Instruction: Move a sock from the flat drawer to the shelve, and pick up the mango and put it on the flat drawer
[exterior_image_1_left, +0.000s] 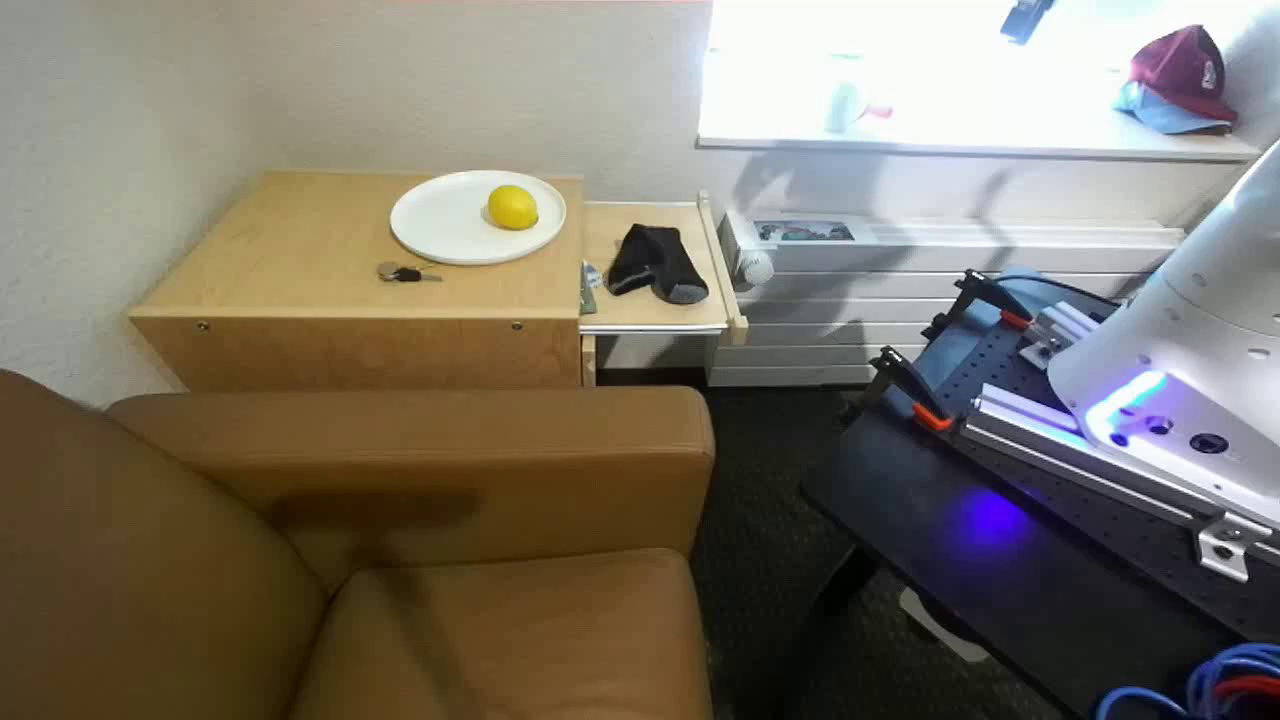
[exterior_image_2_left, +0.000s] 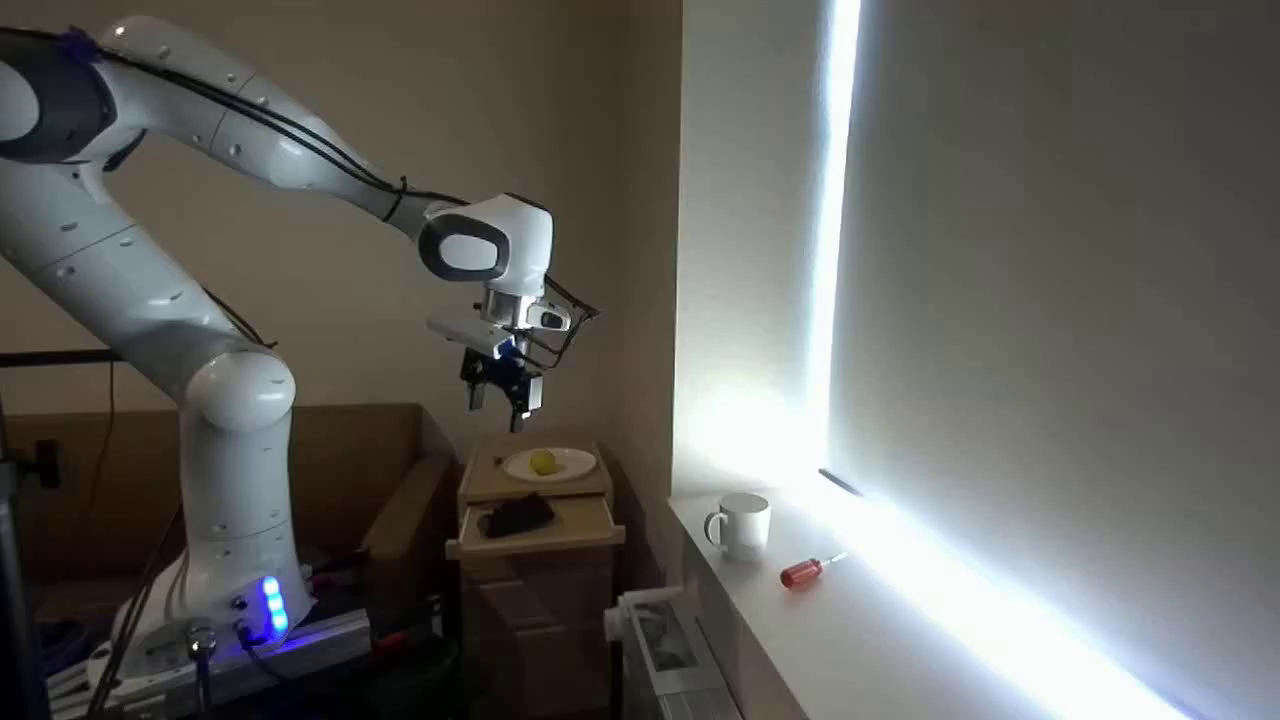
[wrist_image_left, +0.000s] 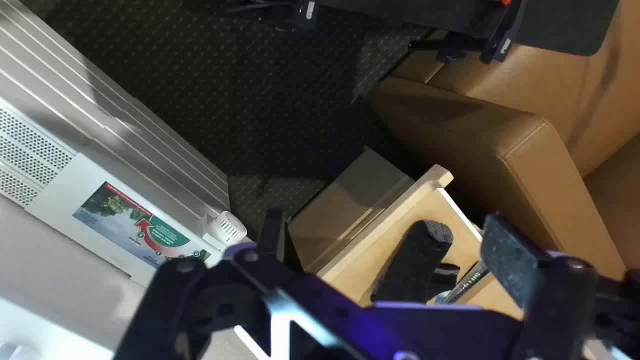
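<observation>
Lying well below the spread gripper (exterior_image_2_left: 497, 411) is the sock (exterior_image_1_left: 657, 252) (on the flat drawer (exterior_image_1_left: 640, 311)).

Blk sock (exterior_image_1_left: 665, 258), prob. folded, on flat drawer (exterior_image_1_left: 608, 225); yel. mango (exterior_image_1_left: 512, 207) on plate (exterior_image_1_left: 440, 220).

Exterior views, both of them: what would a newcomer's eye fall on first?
Probably the bright yellow mango, on the white plate atop the tan cabinet. The black sock also stands out, lying on the pale flat drawer. In an exterior view, the big white robot arm looms at the picture's left, while glare streaks the white shelve at the picture's right.
</observation>
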